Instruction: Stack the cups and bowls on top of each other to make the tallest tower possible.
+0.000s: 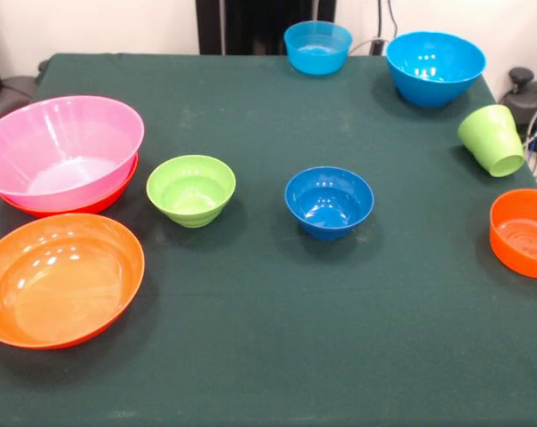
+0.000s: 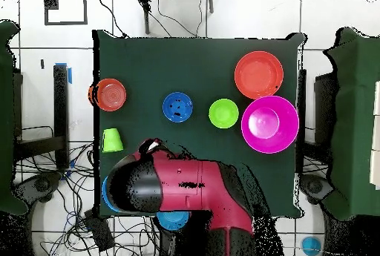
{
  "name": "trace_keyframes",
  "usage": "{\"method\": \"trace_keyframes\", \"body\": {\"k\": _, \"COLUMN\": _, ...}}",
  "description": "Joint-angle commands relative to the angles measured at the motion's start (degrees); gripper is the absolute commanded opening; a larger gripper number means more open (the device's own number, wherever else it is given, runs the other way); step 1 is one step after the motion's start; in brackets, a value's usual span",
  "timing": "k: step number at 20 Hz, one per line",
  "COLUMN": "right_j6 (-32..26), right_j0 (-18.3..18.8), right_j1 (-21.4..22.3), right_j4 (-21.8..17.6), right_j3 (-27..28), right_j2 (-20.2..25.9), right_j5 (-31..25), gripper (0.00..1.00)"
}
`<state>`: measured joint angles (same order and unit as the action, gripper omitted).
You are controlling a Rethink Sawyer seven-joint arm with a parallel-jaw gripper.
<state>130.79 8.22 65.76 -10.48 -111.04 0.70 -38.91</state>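
The big pink bowl (image 1: pixel 64 147) sits nested in a wide orange bowl (image 1: pixel 104 203) at the left; from overhead only the pink bowl (image 2: pixel 270 124) shows. A second wide orange bowl (image 1: pixel 60 280) (image 2: pixel 259 74) stands in front of it. The small lime green bowl (image 1: pixel 190 189) (image 2: pixel 223 113) and small dark blue bowl (image 1: pixel 329 200) (image 2: pixel 177 107) stand mid-table. Two sky blue bowls (image 1: pixel 317 46) (image 1: pixel 435 67) stand at the far edge. The lime green cup (image 1: pixel 492 140) (image 2: pixel 113 140) looks tipped over at the right. The smaller orange bowl (image 1: pixel 524 233) (image 2: pixel 110 95) is near it. The orange cup and the gripper are out of view.
In the overhead view the red and black arm (image 2: pixel 185 186) lies folded over the table's robot side and covers most of the sky blue bowls. Cables lie off the table beside the green cup. The dark green cloth (image 1: pixel 277 338) covers the table.
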Motion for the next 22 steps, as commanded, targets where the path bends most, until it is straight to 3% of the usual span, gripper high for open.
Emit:
{"method": "trace_keyframes", "body": {"k": 1, "right_j6": -16.61, "right_j0": 3.93, "right_j1": -2.38, "right_j4": -0.96, "right_j3": -5.22, "right_j2": 9.01, "right_j5": -10.3, "gripper": 1.0}}
{"method": "trace_keyframes", "body": {"k": 4, "right_j6": -18.4, "right_j0": 6.63, "right_j1": -2.78, "right_j4": -0.53, "right_j3": -4.64, "right_j2": 11.09, "right_j5": -13.07, "gripper": 1.0}}
{"method": "trace_keyframes", "body": {"k": 12, "right_j6": -17.6, "right_j0": 11.59, "right_j1": -6.89, "right_j4": -2.32, "right_j3": -5.48, "right_j2": 15.04, "right_j5": -9.5, "gripper": 1.0}}
{"method": "trace_keyframes", "body": {"k": 17, "right_j6": -15.28, "right_j0": 12.34, "right_j1": -9.27, "right_j4": -4.75, "right_j3": -4.47, "right_j2": 15.77, "right_j5": -9.3, "gripper": 1.0}}
{"method": "trace_keyframes", "body": {"k": 22, "right_j6": -13.07, "right_j0": 12.58, "right_j1": -12.01, "right_j4": -9.18, "right_j3": -4.7, "right_j2": 15.17, "right_j5": -3.92, "gripper": 1.0}}
